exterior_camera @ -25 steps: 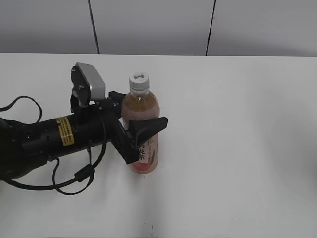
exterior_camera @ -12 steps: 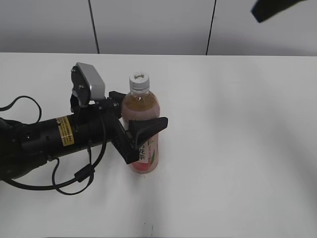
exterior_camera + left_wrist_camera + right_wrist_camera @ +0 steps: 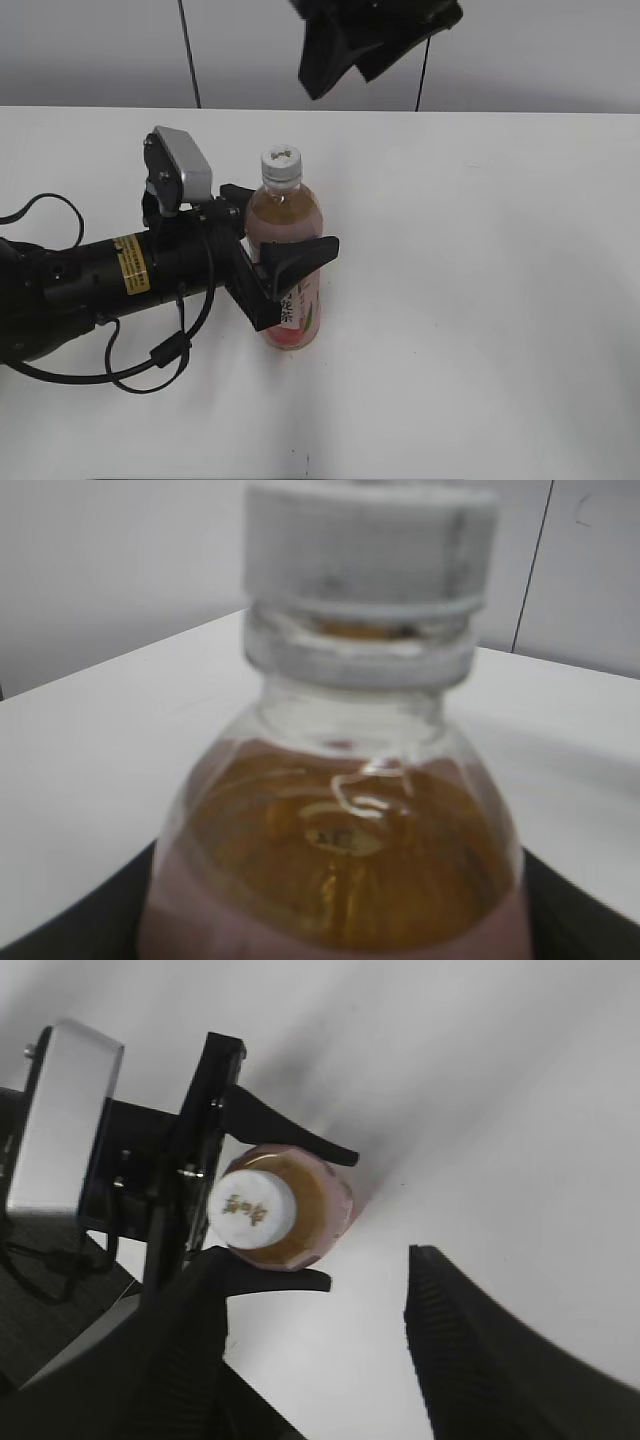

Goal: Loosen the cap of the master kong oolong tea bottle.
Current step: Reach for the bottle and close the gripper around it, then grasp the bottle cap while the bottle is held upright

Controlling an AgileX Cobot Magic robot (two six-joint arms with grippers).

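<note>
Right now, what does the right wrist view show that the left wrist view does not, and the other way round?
Only the right wrist view shows the top of the cap with its grey mark, the left pincer shut on the bottle from both sides, and the right pincer's own open fingers above the table. Only the left wrist view shows, blurred, the cap's side, the clear neck ring and the amber tea up close. Both share the capped, upright bottle and the white table.

Even, bright light throughout; the cap (image 3: 370, 542) is blurred at close range, and the right gripper (image 3: 345, 45) smears darkly at the upper edge.
</note>
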